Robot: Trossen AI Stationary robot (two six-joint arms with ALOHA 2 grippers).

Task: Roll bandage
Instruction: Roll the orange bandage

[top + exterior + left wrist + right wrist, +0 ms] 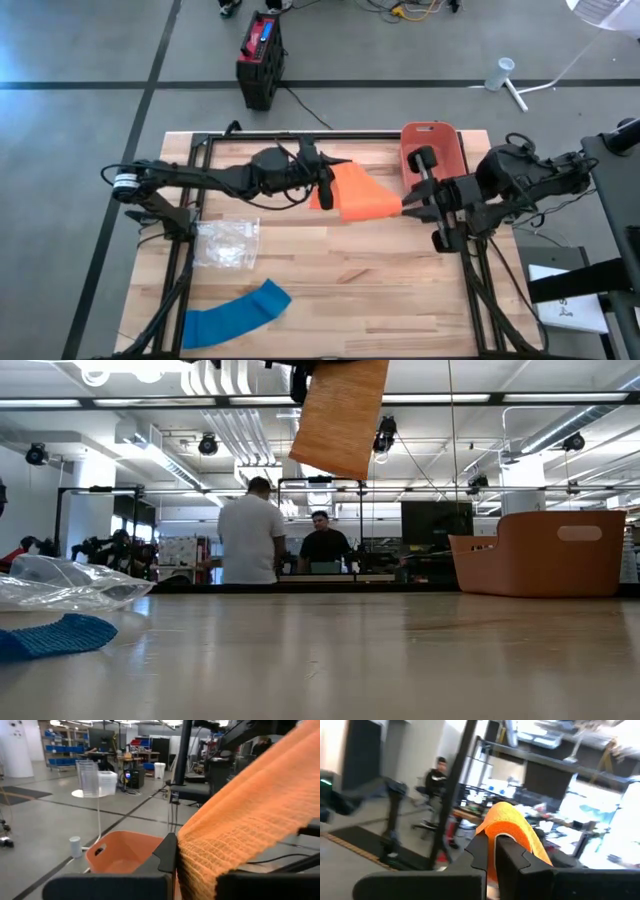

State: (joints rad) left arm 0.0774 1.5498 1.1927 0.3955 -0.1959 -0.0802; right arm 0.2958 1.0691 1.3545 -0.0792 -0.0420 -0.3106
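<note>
An orange bandage (356,195) is held in the air over the middle of the table, spanning between my two grippers. My left gripper (325,188) is shut on its left end and my right gripper (408,206) is shut on its right end. In the low view the bandage (340,415) hangs high above the tabletop. A blue bandage (236,314) lies flat near the table's front left. It also shows in the low view (52,637). My left gripper pinches the bandage's left end (200,852) between its two fingers, coming level from the table's left. The cloth spreads wide away from the fingers and is lifted clear of the table. My right gripper pinches the bandage's narrowed right end (509,826) between its two fingers (479,849), coming roughly level from the table's right. The cloth bulges over the fingertips in a rounded fold. It hangs clear of the table.
A crumpled clear plastic bag (226,243) lies left of centre. An orange bin (432,148) stands at the far right of the table, behind my right gripper. Bare wood stretches across the near middle and right. People stand in the room beyond (250,530).
</note>
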